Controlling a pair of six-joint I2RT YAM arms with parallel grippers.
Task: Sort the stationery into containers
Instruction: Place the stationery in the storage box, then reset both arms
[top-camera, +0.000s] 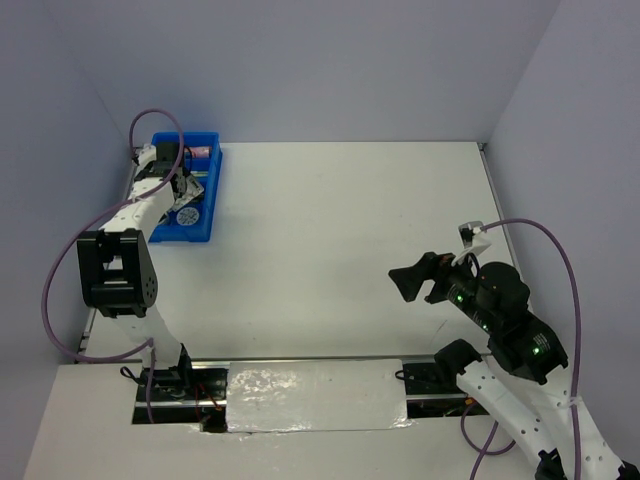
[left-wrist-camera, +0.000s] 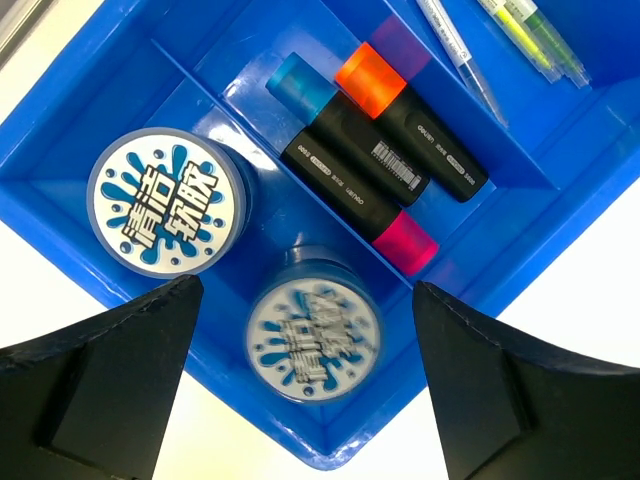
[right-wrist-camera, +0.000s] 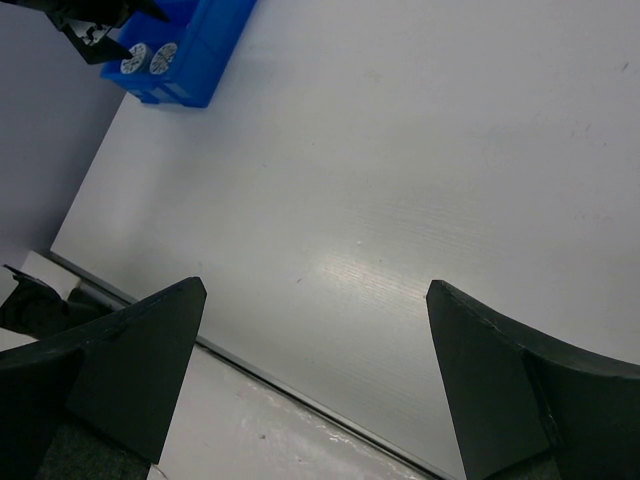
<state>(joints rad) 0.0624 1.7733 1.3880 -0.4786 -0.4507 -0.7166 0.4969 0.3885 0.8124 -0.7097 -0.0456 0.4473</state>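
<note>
The left gripper's (left-wrist-camera: 308, 325) dark fingers (left-wrist-camera: 110, 370) fill the bottom of its wrist view, spread wide and holding nothing, poised above a round tub that stands in the near corner of the tray (left-wrist-camera: 100, 60). A second tub stands in the same compartment, just beside the first. In the next compartment three black markers lie side by side, touching: one with an orange cap (left-wrist-camera: 372, 82), one blue (left-wrist-camera: 300, 85), one pink (left-wrist-camera: 405, 240). Beyond them are a thin pen (left-wrist-camera: 465, 65) and yellow-green pens (left-wrist-camera: 535, 35), though the frame cuts off how they are divided. From above, the tray sits at the far left of the table (top-camera: 350, 250), with something pink (top-camera: 197, 150) at its far end. The right gripper (top-camera: 420, 282) hangs over the near right of the table, jaws wide and empty. No loose stationery shows on the table, and each kind seems to have its own slot, so the sorting looks finished or very nearly so; at most, the arms need to pull back.
</note>
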